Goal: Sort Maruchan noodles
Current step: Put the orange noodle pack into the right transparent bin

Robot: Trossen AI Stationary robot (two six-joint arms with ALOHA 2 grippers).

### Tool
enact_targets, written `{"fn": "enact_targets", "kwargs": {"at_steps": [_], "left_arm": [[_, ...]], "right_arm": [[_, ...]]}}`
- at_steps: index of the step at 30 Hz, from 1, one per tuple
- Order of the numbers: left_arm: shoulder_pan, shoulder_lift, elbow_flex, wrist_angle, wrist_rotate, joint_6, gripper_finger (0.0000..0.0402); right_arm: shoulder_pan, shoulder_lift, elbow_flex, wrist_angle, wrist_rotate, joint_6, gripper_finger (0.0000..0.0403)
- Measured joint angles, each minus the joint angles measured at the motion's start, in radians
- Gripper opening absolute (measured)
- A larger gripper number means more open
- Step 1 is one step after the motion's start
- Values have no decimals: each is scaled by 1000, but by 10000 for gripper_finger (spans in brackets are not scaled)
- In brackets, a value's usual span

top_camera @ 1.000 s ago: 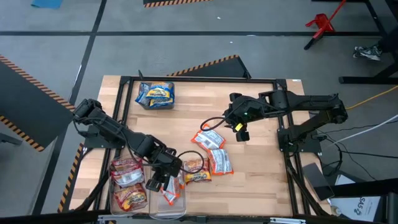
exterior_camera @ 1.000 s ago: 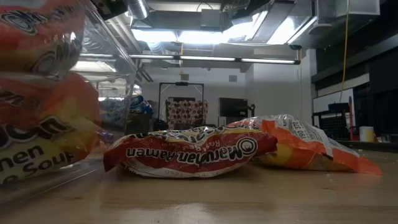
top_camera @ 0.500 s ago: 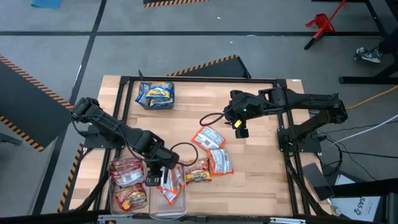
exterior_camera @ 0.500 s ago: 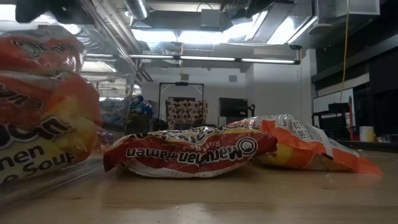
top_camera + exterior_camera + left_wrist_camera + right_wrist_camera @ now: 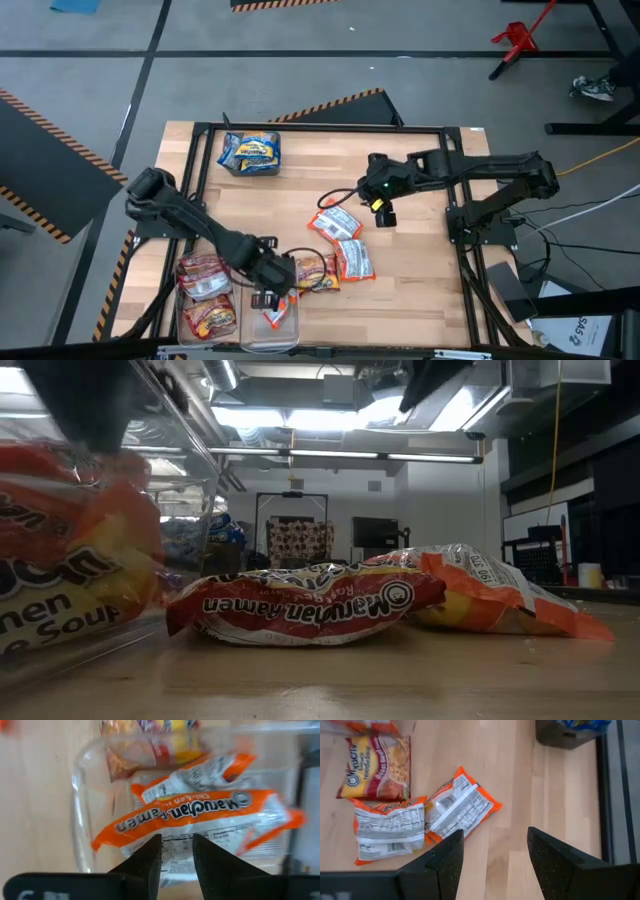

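Maruchan packets lie flat on the table: two orange-and-white ones (image 5: 335,225) (image 5: 355,260) and a red-and-yellow one (image 5: 315,272). Another orange-and-white packet (image 5: 200,815) lies tilted inside a clear bin (image 5: 272,325) at the near edge. My left gripper (image 5: 268,297) hovers over that bin, fingers a little apart above the packet; I cannot tell whether they touch it. My right gripper (image 5: 383,210) is open above the table, on the far right of the loose packets (image 5: 460,810).
Clear bins of red-and-yellow packets (image 5: 207,295) stand at the near left; in the low view they fill the left side (image 5: 70,560). A bin of blue-and-yellow packets (image 5: 250,152) sits at the far left. A black frame (image 5: 320,128) borders the table.
My left gripper has come down a little and turned, staying over the clear bin, and its arm has swung along with it. The orange-and-white packet has stayed in the bin.
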Motion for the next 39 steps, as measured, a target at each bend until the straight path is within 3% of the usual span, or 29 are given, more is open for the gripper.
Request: {"fn": "enact_targets", "kwargs": {"at_steps": [5,9,15,20,25,32,39], "left_arm": [[0,87,-2,-4,4,44,102],[2,87,-1,-2,23,31,102],[2,-11,-1,9,49,-29,102],[-2,-120,-1,50,-20,-89,102],[-9,-192,-1,106,-181,-114,102],[-12,-209,0,136,-269,-106,102],[-10,-208,-1,138,-297,-105,102]], "right_arm": [[0,0,-166,131,-18,29,202],[0,1,-294,237,-119,31,202],[0,1,-447,450,-280,23,202],[0,1,-544,594,-386,5,207],[9,7,-590,682,-389,-6,250],[88,118,-592,787,-411,-5,349],[111,254,-544,812,-320,-5,369]]}}
